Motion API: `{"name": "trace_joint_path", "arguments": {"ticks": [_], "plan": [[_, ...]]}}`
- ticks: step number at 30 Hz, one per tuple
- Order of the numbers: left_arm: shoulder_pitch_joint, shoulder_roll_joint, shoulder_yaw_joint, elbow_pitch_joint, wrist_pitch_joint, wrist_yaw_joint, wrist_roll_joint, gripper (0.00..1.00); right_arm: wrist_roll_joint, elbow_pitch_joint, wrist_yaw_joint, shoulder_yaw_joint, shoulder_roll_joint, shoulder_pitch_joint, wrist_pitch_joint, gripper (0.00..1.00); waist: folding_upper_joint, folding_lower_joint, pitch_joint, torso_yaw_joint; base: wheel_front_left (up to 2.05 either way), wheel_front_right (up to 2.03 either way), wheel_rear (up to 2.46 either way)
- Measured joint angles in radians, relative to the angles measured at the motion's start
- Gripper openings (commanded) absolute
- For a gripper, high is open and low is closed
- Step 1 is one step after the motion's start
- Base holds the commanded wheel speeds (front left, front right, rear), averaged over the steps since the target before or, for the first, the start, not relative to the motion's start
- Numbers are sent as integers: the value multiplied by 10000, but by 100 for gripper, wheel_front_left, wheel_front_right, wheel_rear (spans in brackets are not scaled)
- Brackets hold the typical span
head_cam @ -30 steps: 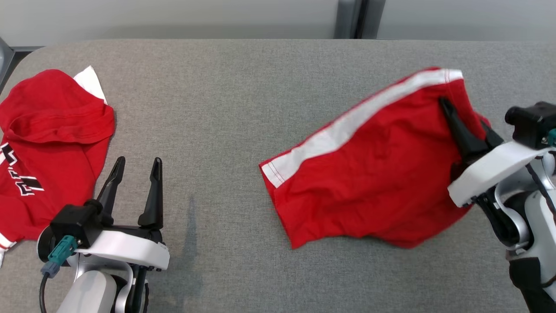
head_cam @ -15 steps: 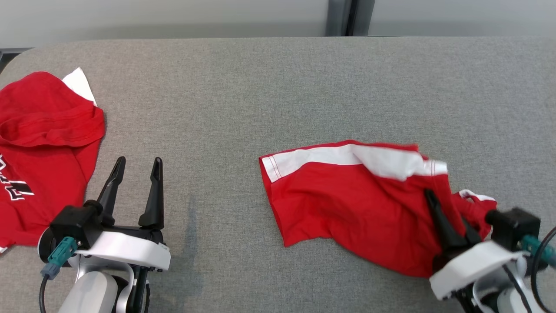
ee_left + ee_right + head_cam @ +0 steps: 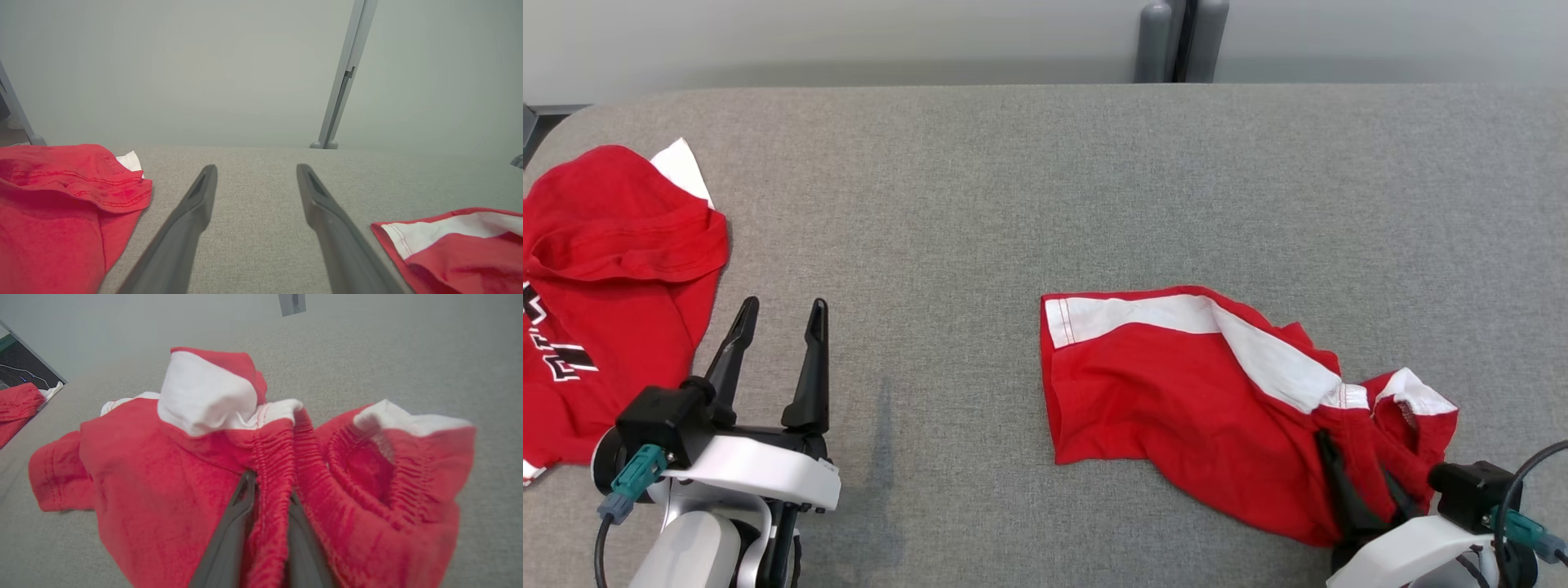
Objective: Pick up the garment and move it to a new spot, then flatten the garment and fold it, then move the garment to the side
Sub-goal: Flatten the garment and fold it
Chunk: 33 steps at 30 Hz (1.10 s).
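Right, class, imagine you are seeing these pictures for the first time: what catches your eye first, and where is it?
The crumpled red shorts with a white stripe lie at the right of the grey table, their elastic waistband pinched in the right gripper. A second red garment with lettering lies at the far left edge, beside the left gripper, which is open and holds nothing.

Bright, even light casts soft shadows (right wrist view blurs up close).
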Motion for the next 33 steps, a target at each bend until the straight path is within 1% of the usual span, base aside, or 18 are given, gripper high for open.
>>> {"name": "trace_joint_path", "arguments": {"ticks": [3, 6, 11, 15, 19, 22, 26, 33], "plan": [[35, 44, 4, -4, 4, 63, 0, 100, 12, 59, 0, 6, 13, -78, -259, 100, 0, 0, -122, -8, 0, 0, 0], [196, 50, -6, -6, 15, 109, -4, 100, -150, -132, 0, -196, 4, -107, -508, 100, 0, 0, -276, -21, 0, 0, 0], [394, 48, -44, -36, 50, 192, -48, 100, -571, -922, -2, -608, -10, -100, -690, 100, 0, 0, -609, -56, 0, 0, 0], [529, 79, -54, -113, 90, 263, -56, 100, -1007, -1739, 0, -1133, 65, -121, -731, 100, 0, 0, -822, -89, 0, 0, 0], [597, 130, -86, -176, 109, 330, -56, 100, -1448, -2428, 0, -1522, 140, -325, -470, 100, 0, 0, -959, -104, 0, 0, 0], [646, 151, -153, -203, 146, 334, -56, 100, -1565, -2731, 0, -1659, 171, -317, -242, 100, 0, 0, -1057, -50, 0, 0, 0], [810, 155, -211, -207, 171, 336, -59, 100, -1578, -2838, 0, -1772, 217, -161, 21, 100, 0, 0, -1130, 16, 0, 0, 0], [820, 161, -272, -255, 196, 368, -75, 100, -1578, -2918, 0, -1835, 357, -12, 100, 100, 0, 0, -1154, 42, 0, 0, 0]]}}
